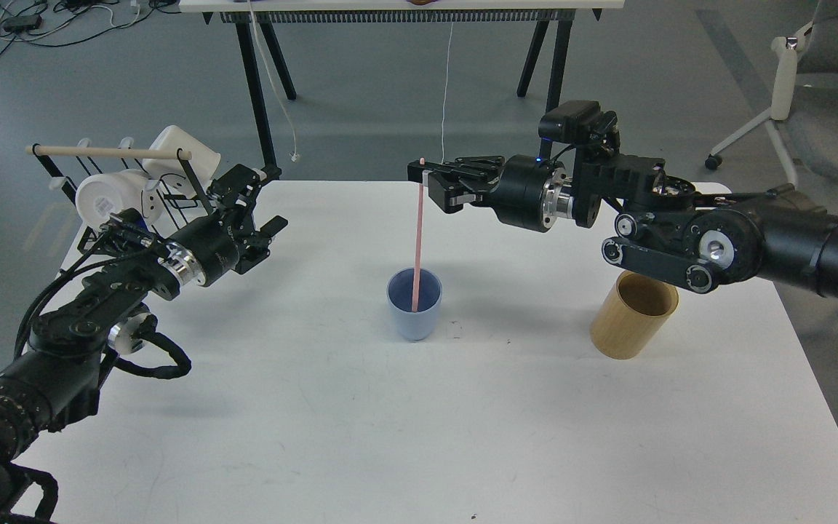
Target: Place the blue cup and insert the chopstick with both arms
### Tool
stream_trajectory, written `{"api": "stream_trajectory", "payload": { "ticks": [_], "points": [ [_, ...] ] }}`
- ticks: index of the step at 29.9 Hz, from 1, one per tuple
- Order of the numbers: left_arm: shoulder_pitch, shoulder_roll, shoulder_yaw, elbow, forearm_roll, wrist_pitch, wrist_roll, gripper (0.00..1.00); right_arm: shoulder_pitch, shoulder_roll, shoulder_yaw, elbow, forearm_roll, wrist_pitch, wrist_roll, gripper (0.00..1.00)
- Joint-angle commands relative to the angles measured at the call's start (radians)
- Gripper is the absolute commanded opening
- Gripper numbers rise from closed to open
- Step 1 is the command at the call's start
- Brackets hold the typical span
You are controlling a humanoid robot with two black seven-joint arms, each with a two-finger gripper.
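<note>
So the blue cup (414,314) is standing upright near the middle of the white bench (419,437), open end up, which is exactly where you'd want it for dropping a stick in. The pink chopstick (417,233) is already vertical with its lower end down inside the cup, looks like it's touching or nearly touching the bottom, though I can't say for sure.

The right gripper (420,173) comes in sideways from the right with its fingers (455,169) pinched narrow on the very top of the stick. Holding it by the top end makes sense: it keeps the bulky hand well above the cup rim so nothing bumps the cup.

The left gripper (262,211) is off to the left, well apart from the cup, near the black wire rack (70,185) with the white mugs (110,200). Its fingers are spread wide and hold nothing. My guess is its part with the cup is done and it's parked out of the way.

The tan bamboo holder (634,314) sits under the right forearm, not involved.

I'd say the job is nearly finished; what's left is letting go of the stick. Risk: once freed it'll tip against the rim, and a light cup could wobble.
</note>
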Motion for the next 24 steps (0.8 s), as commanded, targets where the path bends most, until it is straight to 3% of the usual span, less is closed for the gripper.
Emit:
{"api": "stream_trajectory", "payload": {
  "ticks": [1,6,8,10,19,24],
  "points": [
    [-0.001,-0.002,-0.003,0.0,0.0,0.0,0.0,0.99,-0.003,0.002,-0.006,0.003,0.001,0.002,0.0,0.42],
    [-0.003,-0.005,-0.006,-0.002,-0.001,0.0,0.0,0.99,-0.003,-0.006,0.008,0.01,0.024,-0.001,0.0,0.58],
    [-0.003,-0.005,-0.008,-0.002,-0.001,0.0,0.0,0.99,-0.002,-0.009,0.017,0.019,0.067,-0.003,0.0,0.72],
    [-0.004,-0.005,-0.009,-0.003,-0.001,0.0,0.0,0.99,0.001,-0.018,0.032,0.042,0.13,-0.004,0.0,0.94],
    [-0.021,-0.002,-0.014,-0.006,-0.003,0.0,0.0,0.99,-0.023,-0.183,0.198,0.106,0.302,0.0,0.0,0.99],
    [-0.026,0.007,-0.023,-0.014,-0.027,0.0,0.0,0.99,-0.182,-0.325,0.443,0.216,0.5,-0.003,0.0,0.99]
  ]
}}
